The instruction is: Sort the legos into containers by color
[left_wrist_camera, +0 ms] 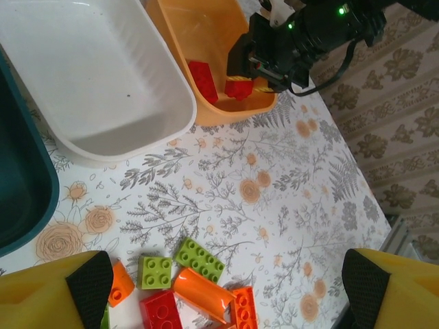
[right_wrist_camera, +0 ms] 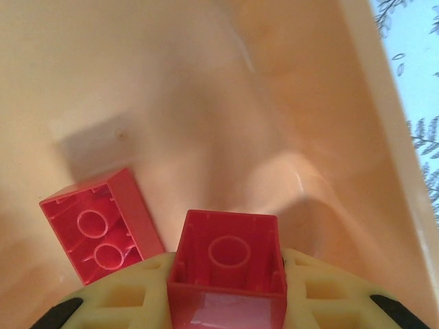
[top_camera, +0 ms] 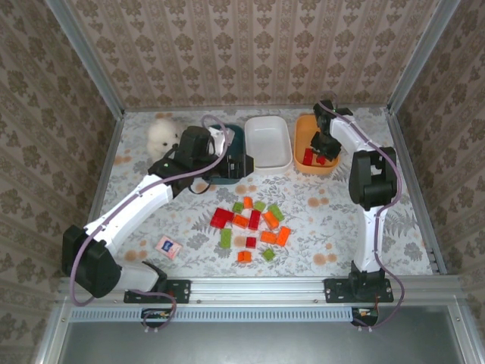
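The legos (top_camera: pixel 251 224), red, orange and light green, lie in a loose pile mid-table; several show in the left wrist view, such as a green brick (left_wrist_camera: pixel 199 259). At the back stand the containers: a dark teal tub (top_camera: pixel 236 136), a white tub (top_camera: pixel 267 142) and an orange tub (top_camera: pixel 309 130). My right gripper (right_wrist_camera: pixel 226 296) hangs inside the orange tub (right_wrist_camera: pixel 206 103), shut on a red brick (right_wrist_camera: pixel 228 264). Another red brick (right_wrist_camera: pixel 103 226) lies on the tub floor beside it. My left gripper (top_camera: pixel 241 168) is open, over the teal tub's front edge, with nothing between its fingers (left_wrist_camera: pixel 65 298).
A white fluffy object (top_camera: pixel 163 133) sits at the back left. A small pink-and-white card (top_camera: pixel 167 246) lies near the front left. Patterned walls and metal rails (top_camera: pixel 265 288) close in the table.
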{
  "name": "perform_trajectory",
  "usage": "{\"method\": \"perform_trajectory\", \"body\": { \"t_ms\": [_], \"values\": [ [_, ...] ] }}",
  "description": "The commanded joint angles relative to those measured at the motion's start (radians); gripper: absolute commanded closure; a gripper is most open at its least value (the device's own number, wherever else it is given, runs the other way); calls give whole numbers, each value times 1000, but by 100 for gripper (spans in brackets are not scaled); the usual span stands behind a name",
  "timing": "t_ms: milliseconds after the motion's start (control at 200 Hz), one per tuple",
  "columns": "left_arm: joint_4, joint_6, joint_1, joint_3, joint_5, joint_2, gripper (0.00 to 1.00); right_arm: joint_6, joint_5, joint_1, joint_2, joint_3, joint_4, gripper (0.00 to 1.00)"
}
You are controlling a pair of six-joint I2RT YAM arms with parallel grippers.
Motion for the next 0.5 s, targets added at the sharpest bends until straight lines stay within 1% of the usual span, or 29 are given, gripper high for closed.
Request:
{"method": "perform_trajectory", "body": {
  "t_ms": [0,65,280,415,495],
  "values": [
    [-49,50,-11,-6,6,-4,10,-23,-37,-7,34,18,-29,66],
    [-65,65,-17,-10,9,-5,10,-25,-38,-6,28,18,-32,58],
    [-110,96,-42,-30,4,-19,11,-37,-40,-5,-53,24,-23,43],
    [-121,92,-48,-58,2,-44,12,-54,-41,1,-121,47,-29,39],
    [-145,100,-56,-69,0,-61,13,-71,-37,11,-178,54,-31,38]
  ]
}}
